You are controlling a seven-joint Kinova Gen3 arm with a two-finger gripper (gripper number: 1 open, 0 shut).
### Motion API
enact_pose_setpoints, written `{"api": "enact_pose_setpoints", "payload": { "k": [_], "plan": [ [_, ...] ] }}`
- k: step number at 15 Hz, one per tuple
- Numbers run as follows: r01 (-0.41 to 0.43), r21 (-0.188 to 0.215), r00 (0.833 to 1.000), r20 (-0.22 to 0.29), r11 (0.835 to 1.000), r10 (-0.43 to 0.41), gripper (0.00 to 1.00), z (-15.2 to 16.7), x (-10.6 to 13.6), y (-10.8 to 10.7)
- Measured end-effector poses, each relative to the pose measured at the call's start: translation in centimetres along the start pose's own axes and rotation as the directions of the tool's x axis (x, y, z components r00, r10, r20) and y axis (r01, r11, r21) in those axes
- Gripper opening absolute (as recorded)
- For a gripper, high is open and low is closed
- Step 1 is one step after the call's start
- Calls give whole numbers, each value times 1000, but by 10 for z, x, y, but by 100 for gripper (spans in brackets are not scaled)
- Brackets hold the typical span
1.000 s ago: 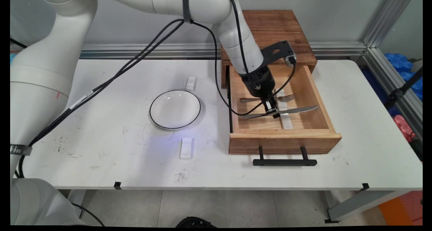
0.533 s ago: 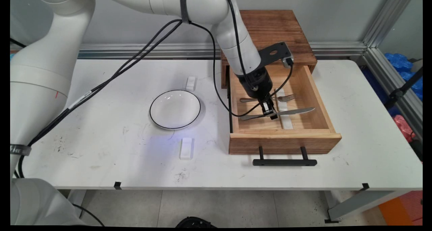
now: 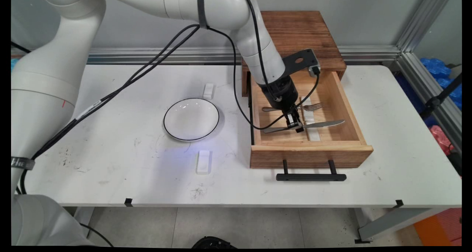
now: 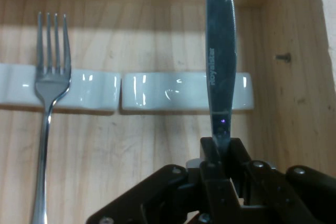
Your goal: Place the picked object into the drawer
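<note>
Gripper (image 3: 296, 126) pinched tight on table knife (image 4: 220, 61) inside open wooden drawer (image 3: 311, 152), fork (image 4: 50, 82) lying just beside, both across white rests (image 4: 184, 92).

Inside the open wooden drawer (image 3: 310, 149), room is bounded by its side walls and front board. The gripper (image 3: 297, 126) is clamped on a knife (image 3: 324, 123), beside which a fork (image 3: 309, 107) and two white rests (image 4: 186, 92) lie. Bare table (image 3: 129, 163) is left open around the plate (image 3: 191, 119) and two white blocks (image 3: 203, 161).
</note>
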Motion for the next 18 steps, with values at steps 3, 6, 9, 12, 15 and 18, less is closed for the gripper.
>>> {"api": "enact_pose_setpoints", "payload": {
  "k": [3, 6, 9, 12, 15, 18],
  "plan": [
    [-8, 0, 1000, -3, 1000, 8, 0, 5, -1, -3],
    [-11, 0, 1000, -4, 1000, 11, 0, 8, -3, -5],
    [-12, 1, 1000, -3, 1000, 12, 0, 14, -6, -9],
    [-10, 1, 1000, -3, 1000, 10, 0, 19, -8, -12],
    [-7, 0, 1000, -5, 1000, 7, 0, 24, -10, -13],
    [-2, 0, 1000, -9, 1000, 2, 0, 28, -10, -15]
  ]
}}
